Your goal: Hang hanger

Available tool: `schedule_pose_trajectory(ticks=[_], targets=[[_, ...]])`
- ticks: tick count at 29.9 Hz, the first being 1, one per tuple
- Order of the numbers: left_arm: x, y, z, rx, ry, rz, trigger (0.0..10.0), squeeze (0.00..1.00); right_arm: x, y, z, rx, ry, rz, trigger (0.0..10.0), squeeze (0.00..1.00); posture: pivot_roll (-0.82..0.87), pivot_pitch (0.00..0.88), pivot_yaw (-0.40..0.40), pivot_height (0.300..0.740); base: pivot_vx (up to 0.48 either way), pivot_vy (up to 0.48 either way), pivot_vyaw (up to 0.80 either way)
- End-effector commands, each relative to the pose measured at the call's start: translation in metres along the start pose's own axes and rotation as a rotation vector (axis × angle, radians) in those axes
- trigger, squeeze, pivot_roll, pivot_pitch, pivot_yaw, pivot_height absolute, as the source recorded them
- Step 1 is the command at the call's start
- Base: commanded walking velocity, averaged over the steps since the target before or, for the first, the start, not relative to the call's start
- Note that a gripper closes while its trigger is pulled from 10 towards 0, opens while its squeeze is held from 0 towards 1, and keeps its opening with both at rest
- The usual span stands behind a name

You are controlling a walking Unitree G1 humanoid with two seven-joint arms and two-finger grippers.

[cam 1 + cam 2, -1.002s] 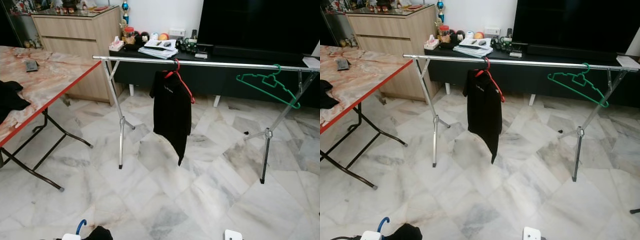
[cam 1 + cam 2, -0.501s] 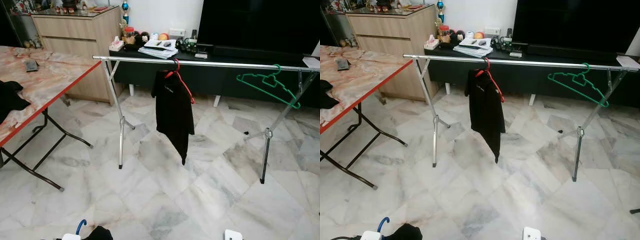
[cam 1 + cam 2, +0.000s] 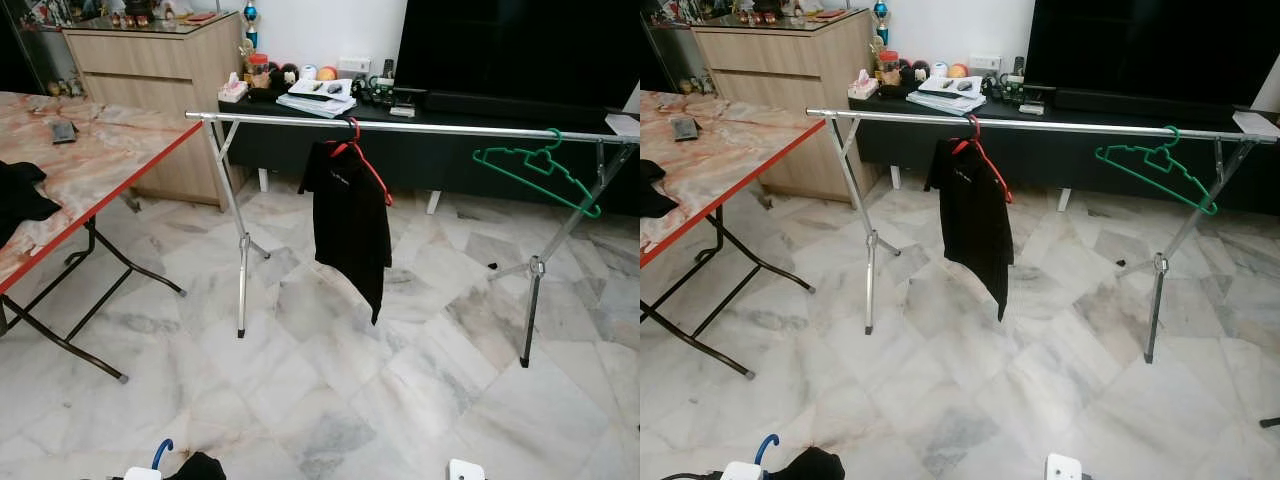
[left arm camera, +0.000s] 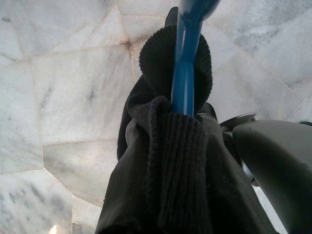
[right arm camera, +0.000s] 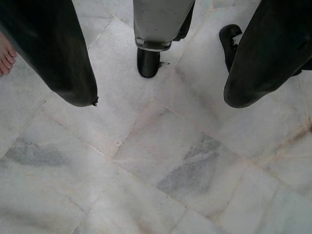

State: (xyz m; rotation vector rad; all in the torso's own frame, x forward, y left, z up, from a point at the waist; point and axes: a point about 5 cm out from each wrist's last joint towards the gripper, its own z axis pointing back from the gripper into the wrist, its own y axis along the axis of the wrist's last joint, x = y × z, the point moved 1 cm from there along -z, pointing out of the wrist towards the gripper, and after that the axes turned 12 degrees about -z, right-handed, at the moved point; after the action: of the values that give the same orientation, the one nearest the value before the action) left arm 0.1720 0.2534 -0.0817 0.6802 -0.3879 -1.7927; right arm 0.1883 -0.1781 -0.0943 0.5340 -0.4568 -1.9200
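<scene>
A silver clothes rail (image 3: 420, 127) stands across the marble floor ahead. A red hanger (image 3: 362, 156) carrying a black shirt (image 3: 350, 220) hangs left of its middle, and a bare green hanger (image 3: 540, 170) hangs near its right end. Low at my left, my left gripper (image 3: 150, 472) holds a blue hanger (image 4: 185, 73) draped with a black knit garment (image 4: 165, 165); the fingers show on both sides of the cloth. In the right wrist view my right gripper (image 5: 161, 100) hangs open over the floor with nothing between its fingers (image 5: 53, 53).
A marble-topped folding table (image 3: 90, 160) with a red edge stands at the left, a black cloth (image 3: 20, 195) on it. Behind the rail are a black TV console (image 3: 420, 150) and a wooden cabinet (image 3: 150, 70). A person's bare toes (image 5: 5, 56) and my own foot (image 5: 148, 61) rest on the floor.
The black shirt on the red hanger has swung a little to the right, its lower hem now further right. The rail, the green hanger and both arms have kept their places.
</scene>
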Motion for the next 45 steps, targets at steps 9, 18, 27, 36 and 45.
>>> schedule_pose_trajectory(ticks=[9,18,27,36,45], targets=[[0.035,0.003,-0.005,-0.015,-0.052,0.196,10.0,0.0,-0.002,0.01,0.0,0.009,0.135,0.098,10.0,0.0,0.09,0.0,-0.037,0.74,0.0,0.0,0.0],[0.036,-0.001,-0.004,-0.029,-0.048,0.187,10.0,0.0,0.005,-0.01,0.003,-0.031,0.096,0.064,10.0,0.0,0.14,0.0,-0.066,0.74,0.0,0.0,0.0],[0.036,-0.007,-0.002,-0.042,-0.051,0.181,10.0,0.0,0.003,-0.008,0.002,-0.036,0.1,0.11,10.0,0.0,0.13,0.0,-0.051,0.74,0.0,0.0,0.0],[0.036,-0.007,-0.002,-0.042,-0.051,0.181,10.0,0.0,0.003,-0.008,0.002,-0.036,0.1,0.11,10.0,0.0,0.13,0.0,-0.051,0.74,0.0,0.0,0.0],[0.036,-0.007,-0.002,-0.042,-0.051,0.181,10.0,0.0,0.003,-0.008,0.002,-0.036,0.1,0.11,10.0,0.0,0.13,0.0,-0.051,0.74,0.0,0.0,0.0]])
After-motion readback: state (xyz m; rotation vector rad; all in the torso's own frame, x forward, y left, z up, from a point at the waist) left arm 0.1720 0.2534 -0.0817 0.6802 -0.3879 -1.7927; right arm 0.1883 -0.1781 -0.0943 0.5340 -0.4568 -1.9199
